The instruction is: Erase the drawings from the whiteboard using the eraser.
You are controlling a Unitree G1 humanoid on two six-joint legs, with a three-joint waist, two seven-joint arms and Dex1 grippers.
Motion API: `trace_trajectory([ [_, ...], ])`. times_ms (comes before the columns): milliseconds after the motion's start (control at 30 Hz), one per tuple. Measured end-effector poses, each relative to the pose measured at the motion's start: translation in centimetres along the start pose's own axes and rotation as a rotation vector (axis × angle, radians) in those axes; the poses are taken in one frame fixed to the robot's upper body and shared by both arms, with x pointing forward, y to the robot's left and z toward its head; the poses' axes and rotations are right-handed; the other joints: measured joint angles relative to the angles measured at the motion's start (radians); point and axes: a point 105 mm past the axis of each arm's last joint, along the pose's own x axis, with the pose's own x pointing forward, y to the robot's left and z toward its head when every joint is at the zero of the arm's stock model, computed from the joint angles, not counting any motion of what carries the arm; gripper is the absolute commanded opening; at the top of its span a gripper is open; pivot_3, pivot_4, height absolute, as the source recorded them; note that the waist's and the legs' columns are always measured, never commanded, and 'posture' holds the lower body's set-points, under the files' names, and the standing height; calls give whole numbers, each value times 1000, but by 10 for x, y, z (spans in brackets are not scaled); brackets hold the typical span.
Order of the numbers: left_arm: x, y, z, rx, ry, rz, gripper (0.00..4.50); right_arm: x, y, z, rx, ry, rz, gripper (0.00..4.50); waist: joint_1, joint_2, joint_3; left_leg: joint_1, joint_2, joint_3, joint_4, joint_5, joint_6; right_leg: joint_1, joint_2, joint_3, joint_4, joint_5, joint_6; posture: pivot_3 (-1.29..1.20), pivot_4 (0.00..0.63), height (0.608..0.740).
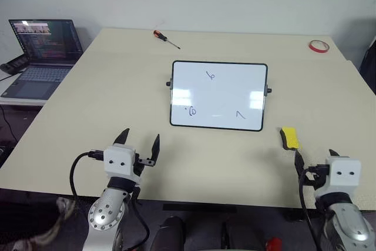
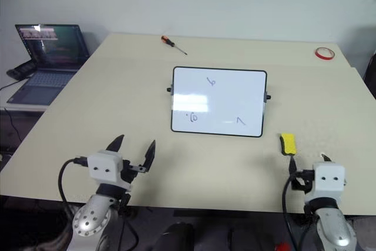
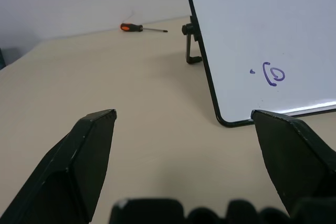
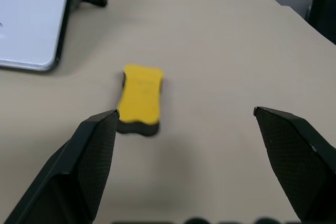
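Both tools — left [image 1: 140, 141], right [image 4: 184, 114] — gape wide, empty, over beige table [image 1: 106, 98] beside laptop [image 1: 44, 57].

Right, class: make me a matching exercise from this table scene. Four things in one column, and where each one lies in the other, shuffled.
Things:
1. eraser
2. screwdriver
3. tape ring
4. laptop

Places:
A. far right corner of the table
B. side desk, left of the table
C. just right of the whiteboard
D. far edge, behind the whiteboard

Pairs: 1-C, 2-D, 3-A, 4-B
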Motion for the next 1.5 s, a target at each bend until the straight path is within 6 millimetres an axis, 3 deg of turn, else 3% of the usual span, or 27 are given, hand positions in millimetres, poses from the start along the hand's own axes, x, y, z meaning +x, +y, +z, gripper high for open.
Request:
trace_trajectory([
  [167,-1,-8,7,-11,-13,-19,4500,6,3,13,21,-39,19,4455,-2,0,0,1,1,1,0,0,0,1,0,0,0,0,0,0,150,740],
  [367,3,-8,8,-11,-2,-25,4500,6,6,11,29,-19,26,4455,2,0,0,0,0,0,0,0,0,1,0,-1,0,0,0,0,150,740],
  [667,28,-13,33,-8,-95,-50,4500,2,12,7,75,-11,-5,4455,1,0,-1,1,0,0,0,0,0,1,0,-1,0,0,0,0,150,740],
  [1067,45,-20,35,-24,-104,-83,4500,9,3,20,59,-63,-44,4455,0,0,-1,1,0,0,0,0,0,1,1,-1,0,0,1,0,150,740],
  [1233,67,-36,39,-82,-95,-326,4500,21,7,27,75,-58,-15,4455,-1,0,-1,1,-1,0,1,0,0,2,5,-2,1,1,0,0,150,740],
  [1333,79,-48,54,-121,-125,-497,4500,27,10,26,101,-25,5,4455,-1,0,-1,1,-1,0,0,0,0,2,6,-3,0,2,-4,0,150,740],
  [1500,81,-93,67,-82,-134,-944,4500,45,27,30,148,0,94,4455,-3,0,-1,2,-1,4,0,0,0,2,6,-3,1,3,-4,0,150,740],
])
